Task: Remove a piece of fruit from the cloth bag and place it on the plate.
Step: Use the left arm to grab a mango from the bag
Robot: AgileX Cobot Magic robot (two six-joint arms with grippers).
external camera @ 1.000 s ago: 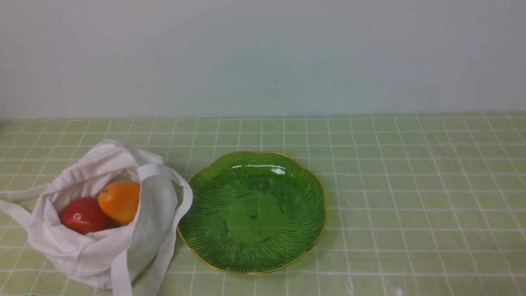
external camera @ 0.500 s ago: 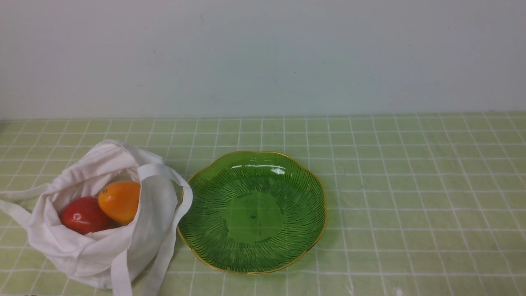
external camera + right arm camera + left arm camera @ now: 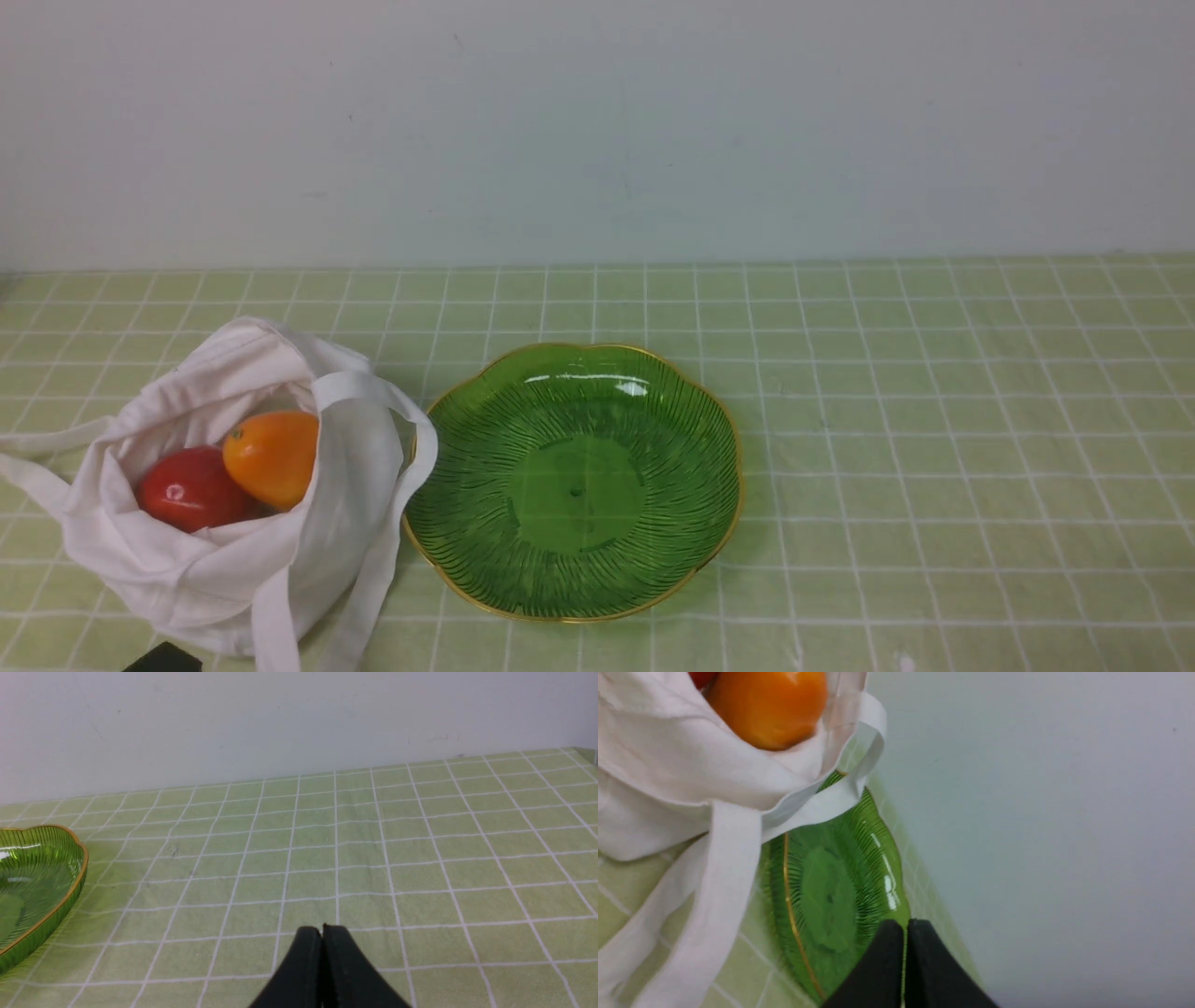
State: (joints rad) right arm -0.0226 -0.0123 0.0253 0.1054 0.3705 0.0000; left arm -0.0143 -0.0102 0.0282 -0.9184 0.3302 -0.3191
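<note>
The shallow green glass plate with a gold scalloped rim (image 3: 653, 523) sits on the table (image 3: 934, 448), which is covered in a pale green cloth with a white grid. The plate has nothing on it.

Just to the left of the plate stands the soft white cloth bag (image 3: 215, 551), slumped, with its mouth open toward me. One of its white fabric straps (image 3: 411, 467) loops down against the plate's left rim, and in my left wrist view that strap (image 3: 822, 805) lies across the rim of the plate (image 3: 822, 896). Both pieces of fruit are inside the bag: the smooth orange fruit (image 3: 273, 457) lies nearer the plate, and the glossy red fruit (image 3: 191, 487) lies against it on the side away from the plate.

My left jaws are pressed together with nothing between them. In the left wrist view they show in front of the plate, with the bag (image 3: 668, 779) and the orange fruit (image 3: 768, 704) close by, and only a sliver of the red fruit (image 3: 700, 676) shows there. They touch neither fruit nor cloth.

My right jaws are also shut tight and empty. They hang over bare table (image 3: 420, 849) on the side of the plate away from the bag, where only the plate's edge (image 3: 42, 882) shows.

A small black corner (image 3: 163, 658) shows at the front view's lower edge, on the bag's side of the plate. I cannot tell which part of me it is.
</note>
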